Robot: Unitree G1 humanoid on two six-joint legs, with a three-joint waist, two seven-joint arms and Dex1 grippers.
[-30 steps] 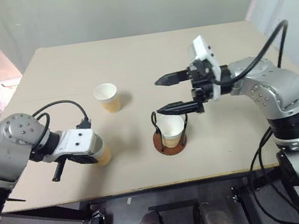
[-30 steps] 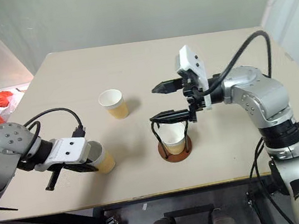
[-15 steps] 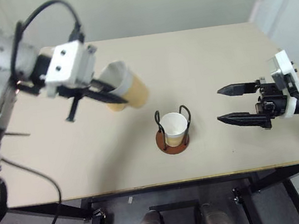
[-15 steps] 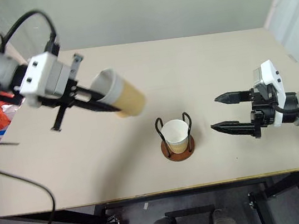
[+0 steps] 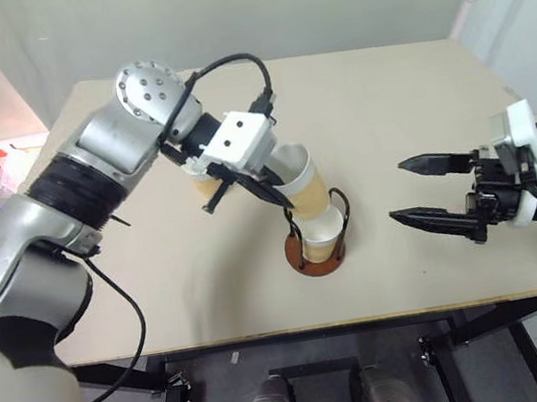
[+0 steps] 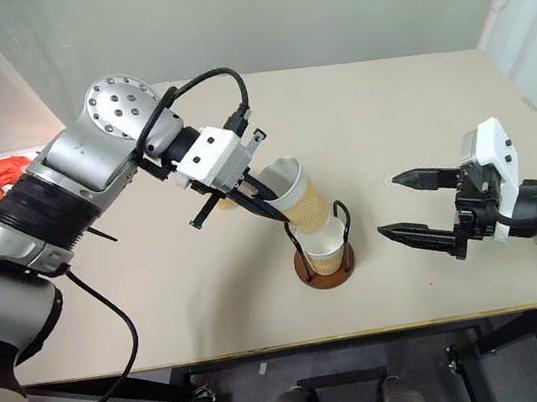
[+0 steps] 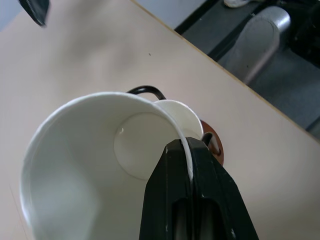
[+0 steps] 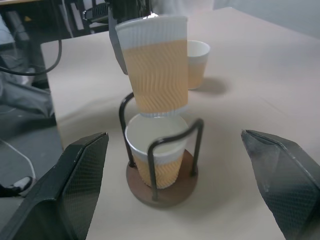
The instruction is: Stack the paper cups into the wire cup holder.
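Ribbed matt paper cups [image 8: 159,77]; thin black wire holder [image 8: 160,165]; smooth matt table [image 5: 388,122]

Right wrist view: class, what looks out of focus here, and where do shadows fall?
Right wrist view: the right gripper's fingers are fairly sharp; the held cup and wire cup holder are sharp; the far cup casts a soft shadow on the table.
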